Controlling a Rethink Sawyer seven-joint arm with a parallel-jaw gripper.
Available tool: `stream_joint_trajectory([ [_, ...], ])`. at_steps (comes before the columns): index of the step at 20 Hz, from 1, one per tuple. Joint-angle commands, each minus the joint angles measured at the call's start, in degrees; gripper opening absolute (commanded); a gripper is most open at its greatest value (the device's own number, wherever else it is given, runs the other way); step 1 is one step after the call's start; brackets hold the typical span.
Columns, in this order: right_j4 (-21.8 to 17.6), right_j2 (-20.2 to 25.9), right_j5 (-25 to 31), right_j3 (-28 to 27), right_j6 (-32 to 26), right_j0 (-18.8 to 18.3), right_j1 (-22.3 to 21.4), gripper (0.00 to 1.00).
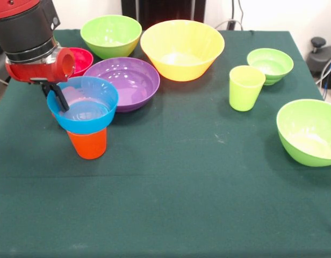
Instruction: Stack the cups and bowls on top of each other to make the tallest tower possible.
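The table (171, 193) carries most of the pieces loose, so the tower is only begun. Going by size: the yellow bowl (181, 49) sits upright at the far middle, unused. The purple bowl (125, 81) lies just in front and to its left in the picture, also loose. A big green bowl (309, 131) rests alone at the picture's right edge, and another green bowl (110, 35) stands at the far side beside the yellow one. A small green bowl (270, 64) sits far right, with the green cup (245, 87) just beside it, upright. A magenta bowl (82, 58) peeks out behind the arm, partly hidden.

The tower (85, 115) itself is short: the blue bowl (84, 103) is over the orange cup (87, 142), near the picture's left. The gripper (59, 97) hangs at the blue bowl's rim, one dark finger reaching inside the bowl; whether it grips the rim or has let go I cannot tell. A red cup is not clearly seen.

I judge the orange cup placed, with every other bowl and the green cup left to add; whether the blue bowl has been released onto it yet I cannot tell.
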Motion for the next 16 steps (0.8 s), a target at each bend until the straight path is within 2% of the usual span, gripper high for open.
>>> stream_joint_trajectory([
  [1, -3.9, -2.0, 1.6, -3.6, -12.6, 2.4, 3.8, 0.0],
  [16, -4.1, -2.0, 1.8, -3.7, -12.2, 2.5, 3.9, 0.0],
])
